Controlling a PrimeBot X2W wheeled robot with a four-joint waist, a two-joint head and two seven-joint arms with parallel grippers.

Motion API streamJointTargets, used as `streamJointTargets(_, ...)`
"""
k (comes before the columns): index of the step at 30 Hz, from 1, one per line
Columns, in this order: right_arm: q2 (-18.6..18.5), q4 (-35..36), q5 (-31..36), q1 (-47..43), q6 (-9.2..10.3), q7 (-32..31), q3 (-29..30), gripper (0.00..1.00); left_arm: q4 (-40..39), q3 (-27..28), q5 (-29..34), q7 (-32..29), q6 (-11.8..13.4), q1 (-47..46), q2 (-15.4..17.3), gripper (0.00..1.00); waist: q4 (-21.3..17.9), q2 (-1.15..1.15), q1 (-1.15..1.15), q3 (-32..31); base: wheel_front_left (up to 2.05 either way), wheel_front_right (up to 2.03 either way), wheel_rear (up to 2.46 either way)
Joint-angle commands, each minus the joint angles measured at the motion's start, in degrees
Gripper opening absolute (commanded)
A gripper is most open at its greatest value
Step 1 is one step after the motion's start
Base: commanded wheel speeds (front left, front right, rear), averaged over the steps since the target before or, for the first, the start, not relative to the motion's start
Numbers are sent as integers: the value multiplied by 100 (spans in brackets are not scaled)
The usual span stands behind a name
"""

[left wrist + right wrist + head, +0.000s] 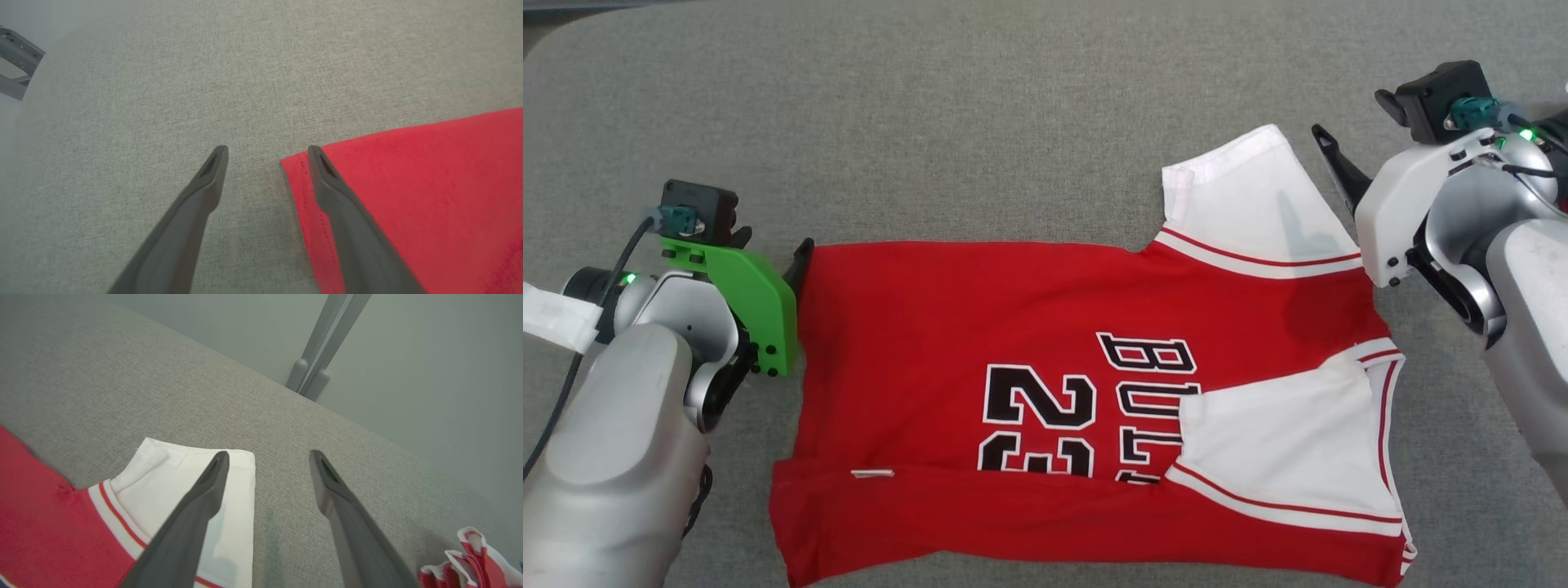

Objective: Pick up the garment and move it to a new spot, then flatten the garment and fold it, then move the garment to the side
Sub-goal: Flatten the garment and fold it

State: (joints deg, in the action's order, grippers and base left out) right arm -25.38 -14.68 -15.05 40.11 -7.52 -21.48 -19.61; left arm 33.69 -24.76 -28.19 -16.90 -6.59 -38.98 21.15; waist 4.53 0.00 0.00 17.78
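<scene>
1. The jersey (1029,327) lies spread on the bench (1013,122), in its near half and well clear of the far edge. Its hem (302,204) points left and its shoulders point right.
2. Moving and flattening look done: the cloth lies smooth, with no big creases.
3. Folding looks begun. The near long side is turned up as a red flap (1013,514) over the numbers, and the near sleeve (1282,433) lies folded in over the chest.
4. The far sleeve (1241,188) sticks out toward the far edge, unfolded.
5. The left gripper (267,153) has its fingers spread and empty, one above the hem's far corner and one above bare bench.
6. The right gripper (267,455) is also released and empty, with one finger above the far sleeve's cuff.
7. What is left, in my judgement, is folding in the far sleeve and far side, perhaps a cross fold, then moving the jersey aside.
</scene>
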Motion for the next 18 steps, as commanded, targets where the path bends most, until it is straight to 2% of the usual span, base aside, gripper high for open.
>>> streamJointTargets(1,-77,-69,-64,158,7,45,-57,100,64,-56,-9,-91,-32,-163,57,100,-66,0,0,419,0,0,0)
streamJointTargets(12,-271,-363,-164,421,7,228,-205,100,119,-328,-323,-408,-84,-509,104,100,89,0,0,704,0,0,0)
streamJointTargets(18,-316,-470,-173,485,7,317,-162,100,-110,-345,-366,-260,-31,-426,166,100,152,0,0,655,0,0,0)
